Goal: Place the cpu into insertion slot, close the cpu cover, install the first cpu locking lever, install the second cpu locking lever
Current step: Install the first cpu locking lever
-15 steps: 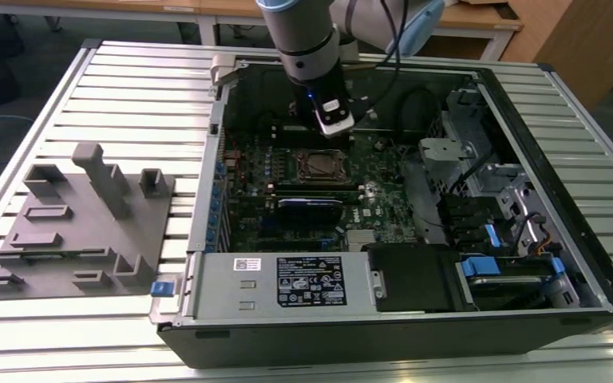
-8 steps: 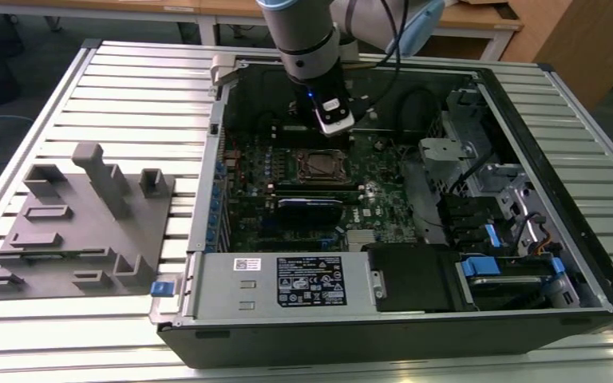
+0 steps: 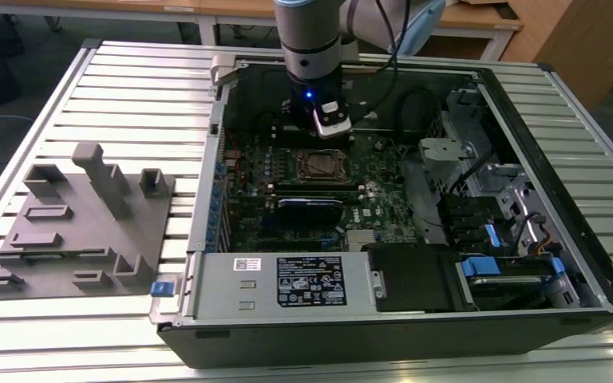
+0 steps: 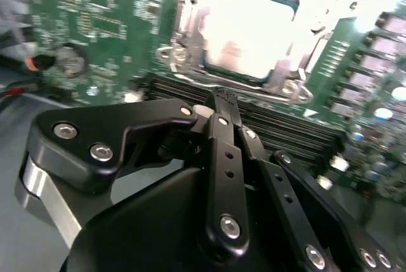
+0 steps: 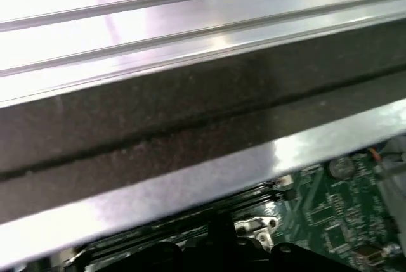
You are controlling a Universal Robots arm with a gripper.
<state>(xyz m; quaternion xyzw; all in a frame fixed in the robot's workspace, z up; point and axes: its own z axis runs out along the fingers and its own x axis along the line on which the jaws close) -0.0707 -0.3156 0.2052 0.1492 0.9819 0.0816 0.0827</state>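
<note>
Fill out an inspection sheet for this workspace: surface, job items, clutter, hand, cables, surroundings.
Surface: ribbed metal table carrying an open computer case laid on its side.
Job's things: the cpu sits in the insertion slot on the green motherboard; the cpu cover frames it, lying down around it. Lever state cannot be told.
Clutter: grey fixture tray with upright blocks, on the exterior view's left of the case.
Hand: the hand hangs inside the case just beside the slot, fingers together, holding nothing.
Cables: black cables inside the case, toward the exterior view's right.
Surroundings: wooden desks behind the table.
</note>
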